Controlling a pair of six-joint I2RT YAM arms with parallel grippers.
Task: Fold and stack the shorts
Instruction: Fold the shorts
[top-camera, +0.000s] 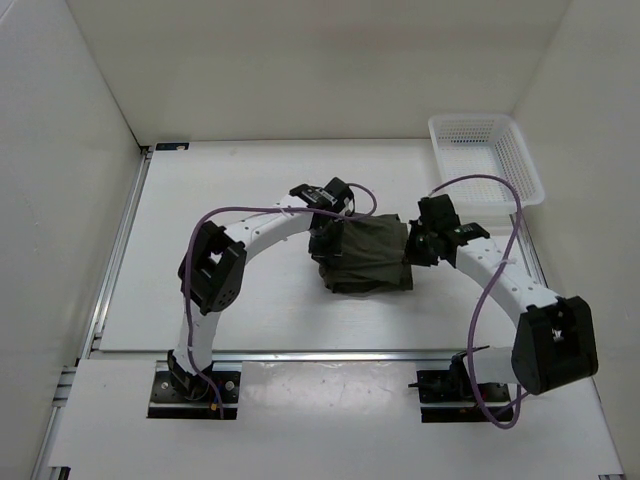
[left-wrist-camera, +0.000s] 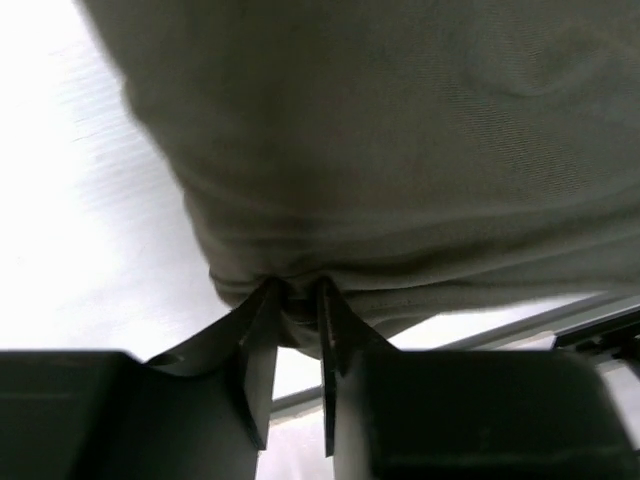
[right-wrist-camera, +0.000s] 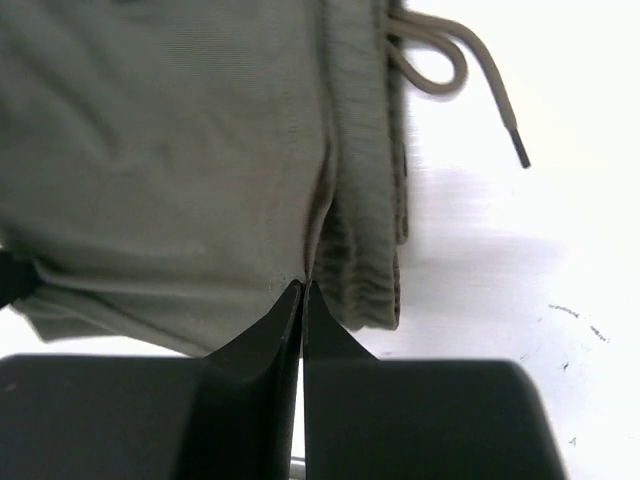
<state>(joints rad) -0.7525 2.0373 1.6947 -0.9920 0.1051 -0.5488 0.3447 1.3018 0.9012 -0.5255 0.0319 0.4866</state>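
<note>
Leftward, the left pincer (left-wrist-camera: 295, 292) is clenched on a bunched fold of the shorts (top-camera: 366, 256) — a folded olive bundle mid-worktop (top-camera: 220, 180). Rightward, the right pincer (right-wrist-camera: 302, 288) grips cloth beside the waistband — drawstring (right-wrist-camera: 499, 100) loose.

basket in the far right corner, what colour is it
The basket is white with mesh walls; clearest in top external view.

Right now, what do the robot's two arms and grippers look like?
The left arm and right arm have curved white links between bulky black joint housings, each with a thin purple cable looping alongside. The left gripper and right gripper each have two flat, dark, tapered fingers on black blocks.
</note>
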